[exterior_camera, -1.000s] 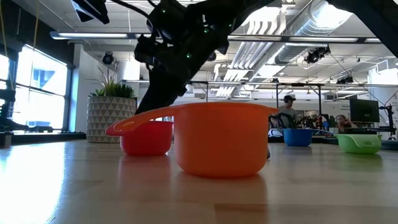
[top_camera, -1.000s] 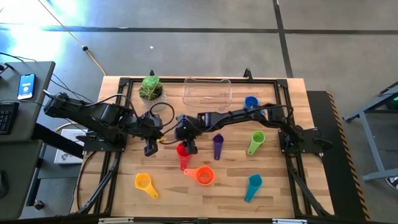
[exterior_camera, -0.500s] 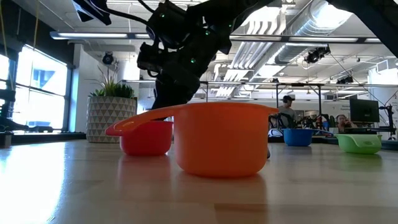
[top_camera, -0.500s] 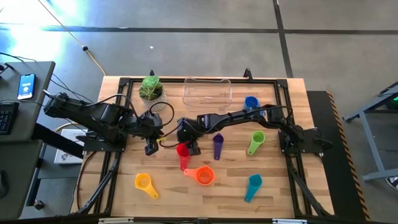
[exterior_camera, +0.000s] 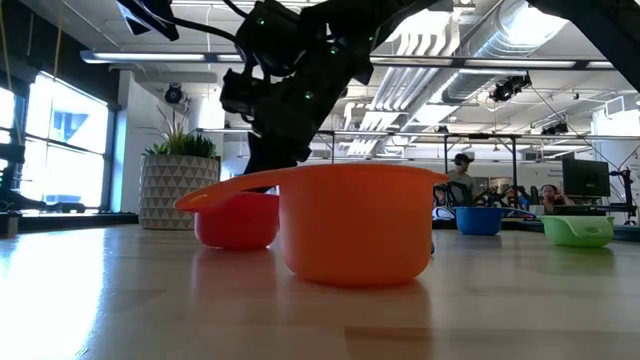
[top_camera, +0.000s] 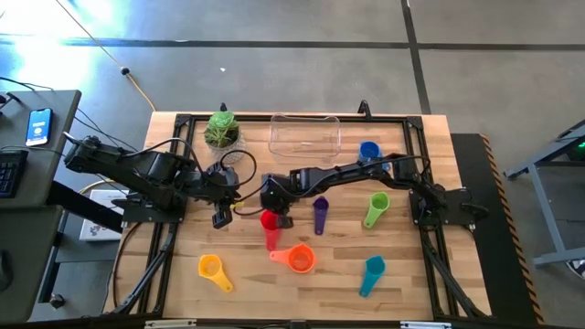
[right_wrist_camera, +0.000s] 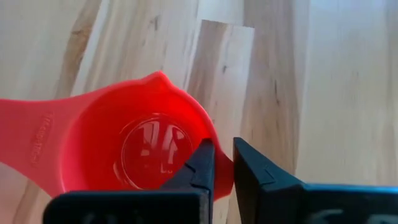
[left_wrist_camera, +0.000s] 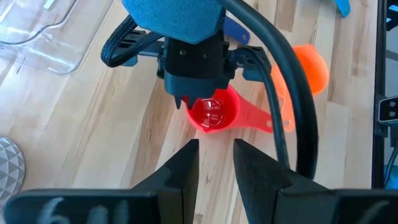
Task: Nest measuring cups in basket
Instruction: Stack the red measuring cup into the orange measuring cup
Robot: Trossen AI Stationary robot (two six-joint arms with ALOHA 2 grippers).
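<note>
Right tool (top_camera: 275,216) down over the red cup (top_camera: 269,224), jaws nearly closed with the cup's thin rim wall between them; looks like a rim pinch, though actual contact can't be confirmed from the wrist view. Red cup sits on the wooden counter (top_camera: 238,292), well short of the basket (top_camera: 304,133) on its near side, handle pointing away from the basket. Likely very light, stiff moulded plastic with a glossy, slick wall, so a rim pinch could let it swing or slip; closer to the handle root probably holds steadier. Shape: round bowl, small pour lip, short flat handle, embossed marking on the handle. Basket is clear rigid plastic, rectangular with rounded corners, nothing visible inside. Orange cup (top_camera: 300,259) just beyond the red one from the basket, biggest bowl of the set here. Purple cup (top_camera: 320,212) and green cup (top_camera: 377,207) in front of the basket, blue cup (top_camera: 368,150) just beside its right end, teal cup (top_camera: 372,270) and yellow cup (top_camera: 212,268) farthest from it. Left tool (top_camera: 220,217) parked beside the red cup, fingers (left_wrist_camera: 181,175) a narrow gap apart, holding nothing.
</note>
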